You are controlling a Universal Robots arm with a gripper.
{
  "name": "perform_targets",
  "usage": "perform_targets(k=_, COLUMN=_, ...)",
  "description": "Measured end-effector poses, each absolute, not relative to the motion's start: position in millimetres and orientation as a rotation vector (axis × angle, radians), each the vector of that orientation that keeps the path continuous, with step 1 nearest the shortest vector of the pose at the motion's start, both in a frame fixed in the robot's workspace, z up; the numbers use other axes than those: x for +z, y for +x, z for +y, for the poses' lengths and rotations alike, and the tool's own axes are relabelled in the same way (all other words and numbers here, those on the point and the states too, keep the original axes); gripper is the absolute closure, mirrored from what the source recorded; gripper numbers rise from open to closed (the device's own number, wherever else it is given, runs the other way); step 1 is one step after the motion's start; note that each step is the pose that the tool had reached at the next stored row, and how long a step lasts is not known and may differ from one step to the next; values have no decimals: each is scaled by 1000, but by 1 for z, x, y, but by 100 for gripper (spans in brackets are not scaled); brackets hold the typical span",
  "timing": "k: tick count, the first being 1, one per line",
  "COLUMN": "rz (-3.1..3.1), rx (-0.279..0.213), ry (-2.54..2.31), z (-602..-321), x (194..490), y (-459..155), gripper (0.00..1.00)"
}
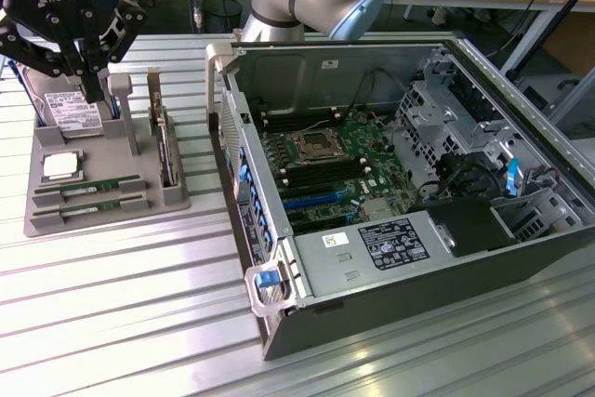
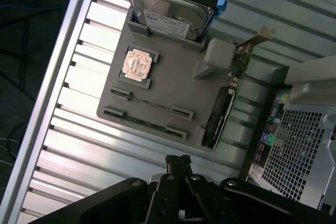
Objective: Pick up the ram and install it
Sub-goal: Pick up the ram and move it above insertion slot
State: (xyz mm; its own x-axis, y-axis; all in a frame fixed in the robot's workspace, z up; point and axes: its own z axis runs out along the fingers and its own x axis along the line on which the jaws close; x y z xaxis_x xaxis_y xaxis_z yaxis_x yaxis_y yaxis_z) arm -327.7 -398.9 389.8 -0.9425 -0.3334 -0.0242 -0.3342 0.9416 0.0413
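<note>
The ram (image 1: 89,208) lies in its slot along the tray (image 1: 112,163) edge opposite the hard drive (image 1: 74,114), a twin stick (image 1: 90,189) just beside it. Gripper (image 1: 94,93) hangs over the drive end, fingers pinched together, empty. My worry: sticks that close, it clips both or cocks one sideways.

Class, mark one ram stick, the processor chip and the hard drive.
ram stick (image 1: 90,189): exterior view, board's middle.
processor chip (image 1: 59,165): exterior view, silver lid.
hard drive (image 1: 72,112): exterior view, pale label.
</note>
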Motion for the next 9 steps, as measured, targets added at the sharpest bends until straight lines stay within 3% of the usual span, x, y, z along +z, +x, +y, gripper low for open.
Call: perform_targets(k=9, rz=3076, rx=70, ry=-546, z=-399, x=390, y=-328, gripper=90)
